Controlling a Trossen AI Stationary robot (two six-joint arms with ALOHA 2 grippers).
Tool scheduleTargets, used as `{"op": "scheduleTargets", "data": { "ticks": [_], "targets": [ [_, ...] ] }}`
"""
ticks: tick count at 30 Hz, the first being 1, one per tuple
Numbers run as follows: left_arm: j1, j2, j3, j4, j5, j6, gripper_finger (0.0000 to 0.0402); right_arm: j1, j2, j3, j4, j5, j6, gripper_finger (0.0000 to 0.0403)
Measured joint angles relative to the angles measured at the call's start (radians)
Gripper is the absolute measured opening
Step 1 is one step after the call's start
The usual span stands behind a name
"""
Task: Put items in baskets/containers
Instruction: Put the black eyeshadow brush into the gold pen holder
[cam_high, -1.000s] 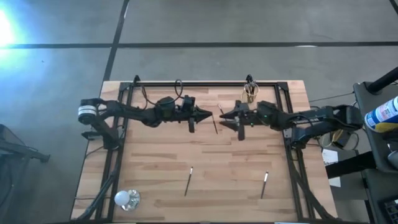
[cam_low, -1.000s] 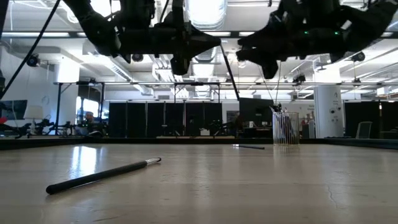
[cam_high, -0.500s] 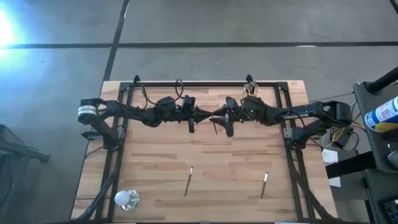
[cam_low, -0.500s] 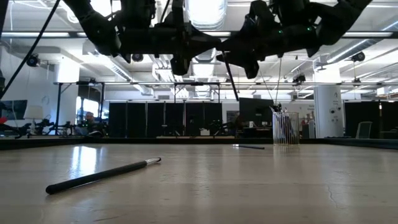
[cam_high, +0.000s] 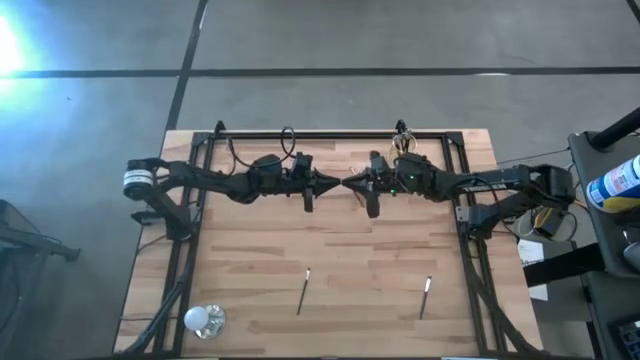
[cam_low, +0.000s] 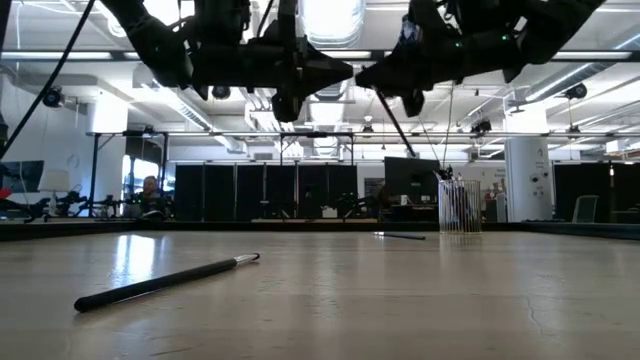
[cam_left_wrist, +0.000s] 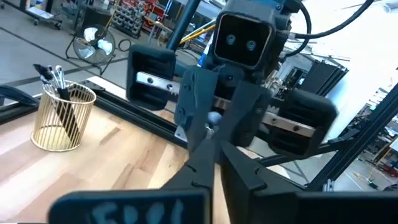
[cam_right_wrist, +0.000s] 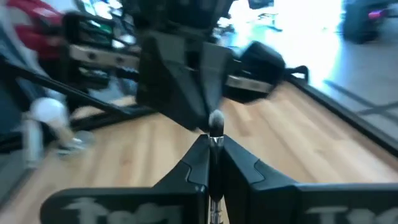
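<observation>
Amber cup (cam_left_wrist: 63, 117) upright, holding several sticks (cam_left_wrist: 57, 84)

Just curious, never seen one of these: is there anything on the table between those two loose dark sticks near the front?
Nothing. In the high view, only bare wood separates the left stick and the right stick. The white ball lies off toward the left corner, outside that stretch.

Grey floor (cam_high: 330, 40), ceiling strip lights (cam_low: 330, 15), possibly dark partitions (cam_low: 260, 190)

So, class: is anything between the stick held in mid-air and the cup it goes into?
Nothing visible does. The right tool grips the stick above the table, the cup stands near the back edge, and the left tool meets it from the opposite side.
</observation>
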Motion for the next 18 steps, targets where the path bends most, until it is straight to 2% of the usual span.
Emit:
{"op": "scheduleTargets", "data": {
  "ticks": [6,11,14,18],
  "targets": [
    [0.0,-0.01,-0.021,-0.01,0.0,0.035,0.0059,-0.078,-0.177,-0.068,-0.096,0.116,-0.07,0.0014],
    [0.0,-0.009,-0.056,-0.006,-0.007,0.07,0.0072,-0.251,-0.332,-0.174,-0.062,0.196,-0.13,0.0013],
    [0.0,-0.009,-0.077,-0.004,-0.017,0.071,0.0073,-0.374,-0.366,-0.239,0.019,0.198,-0.128,0.0013],
    [0.0,-0.009,-0.095,-0.001,-0.017,0.073,0.0071,-0.505,-0.324,-0.307,0.163,0.192,-0.133,0.0013]
  ]
}}
